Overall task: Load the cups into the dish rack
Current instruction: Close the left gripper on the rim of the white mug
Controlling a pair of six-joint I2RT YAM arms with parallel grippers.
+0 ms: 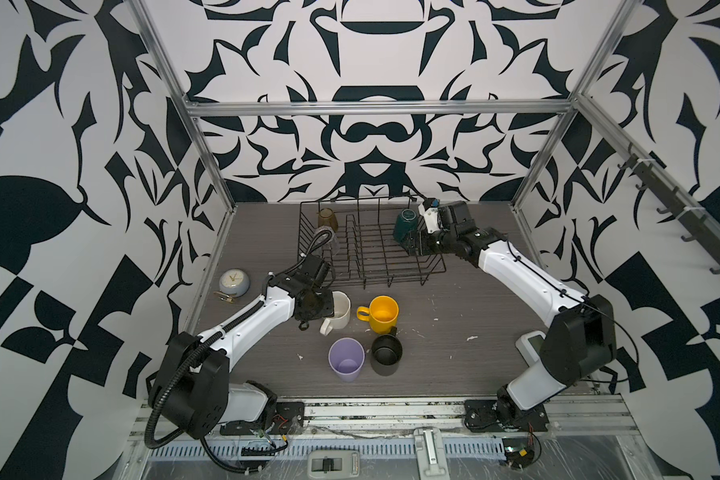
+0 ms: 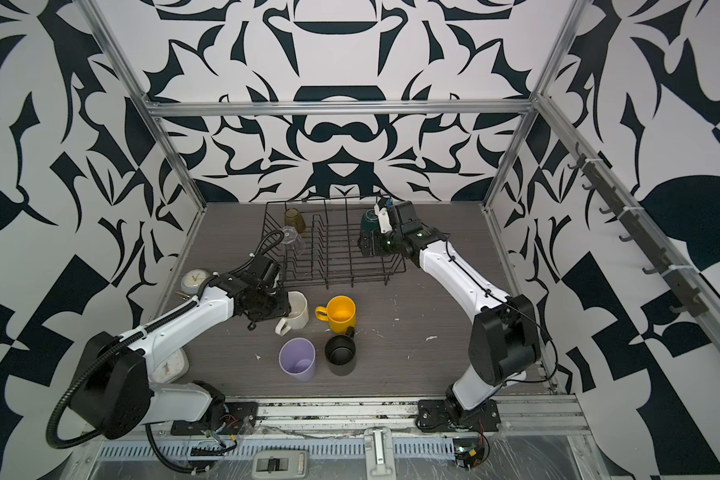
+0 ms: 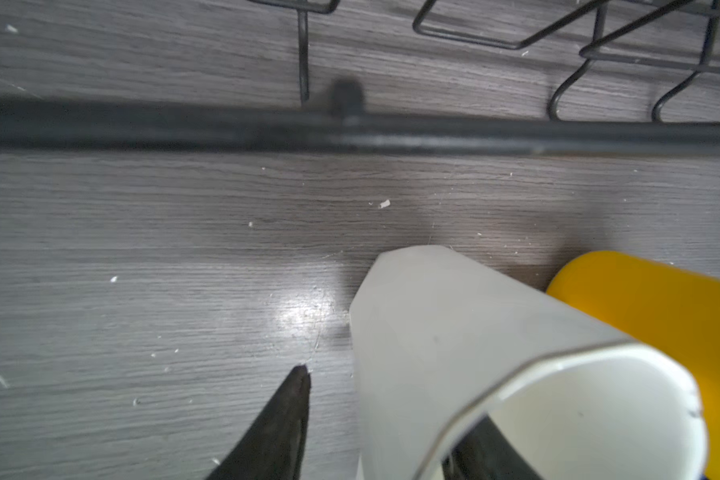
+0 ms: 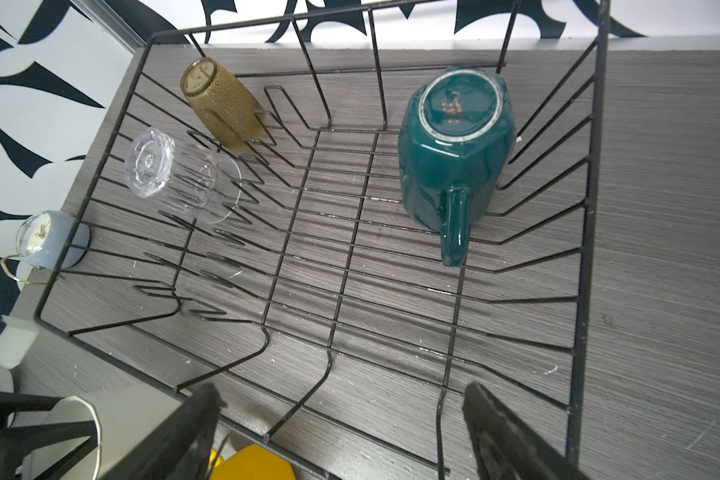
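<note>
Left tool [image 1: 330, 308] sits at the cream mug [image 1: 338, 312], jaws apart and straddling its wall. One finger [image 3: 283, 424] is outside with a gap to the wall, the other is down inside the mug, so no clamp that I can see. Right tool [image 4: 344, 390] hovers over the right end of the dish rack [image 1: 366, 249], jaws wide, nothing between them.

Worktop [image 1: 454, 332] is grey wood-grain laminate, scuffed, dotted with small white flecks, and a glare patch shows in the left wrist view. The rack stands toward the back, middle.

Inside the rack:
- the amber tumbler [image 4: 221, 104] and clear tumbler [image 4: 175, 174] lean base-up on the prongs at the left side
- the dark-green mug [image 4: 454, 149] sits mouth-down at the back right

Four cups are out on the worktop in front of the rack, all upright. The cream mug is near the rack's left front corner. The yellow mug [image 1: 384, 312] is just to its right, handle pointing at it. The black mug [image 1: 386, 353] and lilac tumbler [image 1: 346, 359] stand side by side nearer me.

A round clock [image 1: 234, 282] is at the left edge, and a square clock [image 2: 169, 365] peeks out under the left arm.

Walls [image 1: 371, 158] carry a bold black-and-white leaf pattern on three sides, held in an aluminium frame [image 1: 375, 109]. A hook rail [image 1: 682, 216] runs along the right wall.
</note>
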